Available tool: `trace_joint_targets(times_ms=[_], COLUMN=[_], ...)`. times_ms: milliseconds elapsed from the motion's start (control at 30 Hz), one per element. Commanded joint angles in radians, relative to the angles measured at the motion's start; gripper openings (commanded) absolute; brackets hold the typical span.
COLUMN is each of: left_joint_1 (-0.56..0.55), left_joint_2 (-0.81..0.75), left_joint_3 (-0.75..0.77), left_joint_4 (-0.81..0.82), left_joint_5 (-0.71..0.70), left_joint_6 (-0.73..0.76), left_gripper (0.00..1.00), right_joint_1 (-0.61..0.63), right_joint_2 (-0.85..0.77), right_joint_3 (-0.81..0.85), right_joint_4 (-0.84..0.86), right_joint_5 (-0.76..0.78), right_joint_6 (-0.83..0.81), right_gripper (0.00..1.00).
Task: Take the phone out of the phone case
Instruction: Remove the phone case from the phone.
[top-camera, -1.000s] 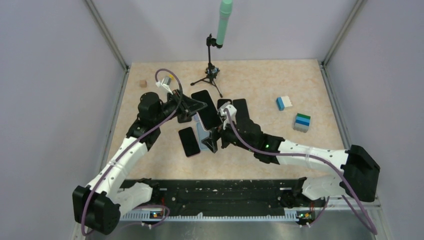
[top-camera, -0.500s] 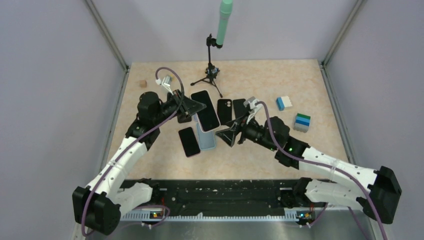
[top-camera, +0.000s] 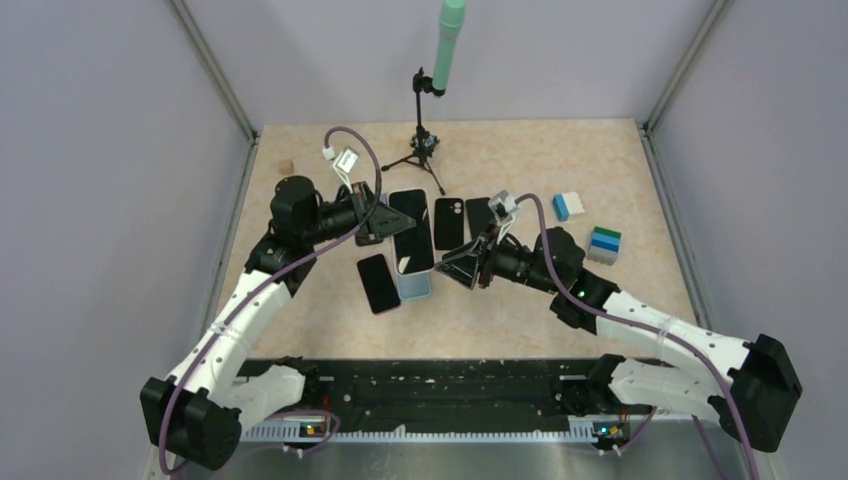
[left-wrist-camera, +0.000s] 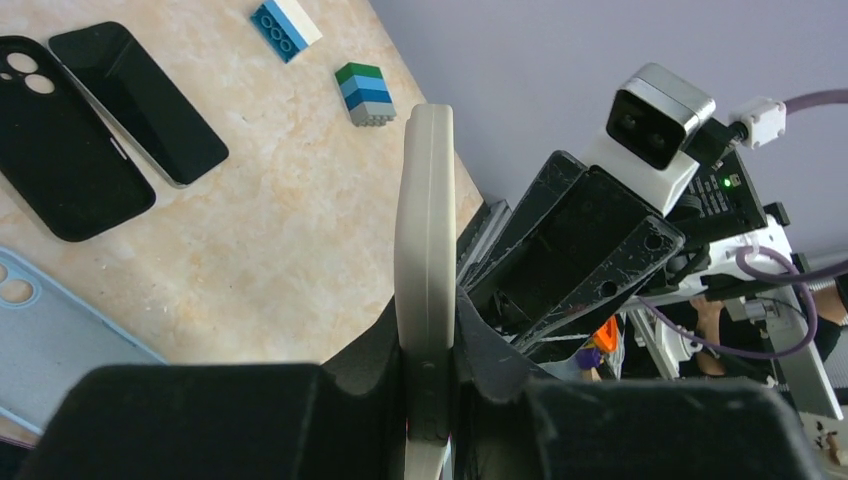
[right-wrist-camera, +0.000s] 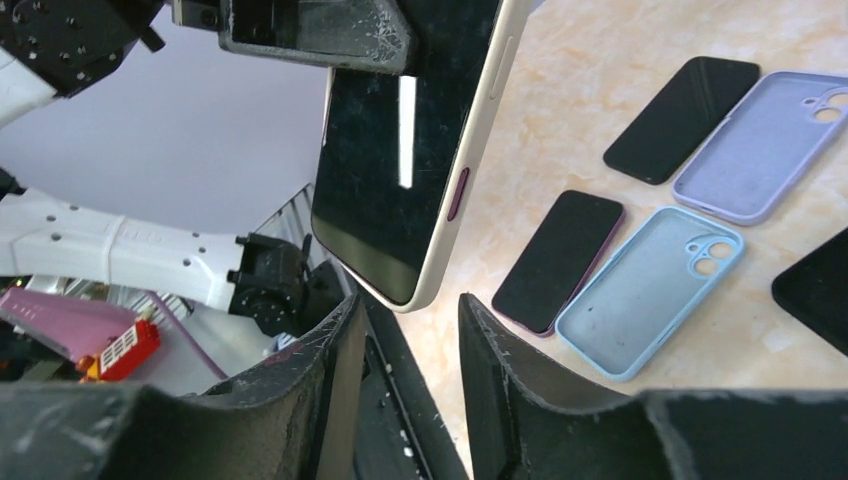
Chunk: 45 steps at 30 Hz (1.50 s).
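The left tool (top-camera: 378, 222) is clamped on one long edge of the phone (top-camera: 412, 230), holding it off the tabletop (top-camera: 600, 160) with its dark screen facing up. The phone's long axis runs from far to near, and its near end hangs over the empty light blue case (top-camera: 418, 287), which lies flat. The right tool (top-camera: 462, 268) sits just beside the phone, fingers parted, gripping nothing.

Table (top-camera: 620, 310): beige marbled top. On it I see a tripod (top-camera: 424, 152) at the back, a small wooden cube (top-camera: 286, 167) far left, and a blue-and-white block (top-camera: 567, 206) and a green-and-blue block (top-camera: 604, 244) at right. Mid-table, lying flat: black case (top-camera: 449, 222) beside black phone (top-camera: 478, 213); second dark phone (top-camera: 378, 283) just beside light blue case (top-camera: 416, 287).
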Motion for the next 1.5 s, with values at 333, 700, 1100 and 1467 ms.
trace_joint_targets(times_ms=[333,700,1100,1467], left_joint_1=[0.003,0.003,0.003,0.003], left_joint_2=[-0.018,-0.016,0.001,-0.022], left_joint_3=[0.073,0.075,0.1,0.086], left_joint_4=[0.052,0.055,0.105,0.152], left_joint_5=[0.166,0.195,0.241,0.252], left_joint_6=[0.064,0.045,-0.106,-0.114], left_gripper=[0.0,0.0,0.0,0.0], right_joint_1=[-0.007,-0.007,-0.007,-0.007], right_joint_2=[0.048,0.079,0.124,0.145], right_joint_3=[0.028,0.018,0.031,0.026], right_joint_4=[0.06,0.078,-0.011,-0.029], right_joint_5=[-0.151,-0.158,-0.08,0.011], right_joint_6=[-0.027,-0.069,-0.196,-0.208], right_gripper=[0.27,0.15,0.11,0.12])
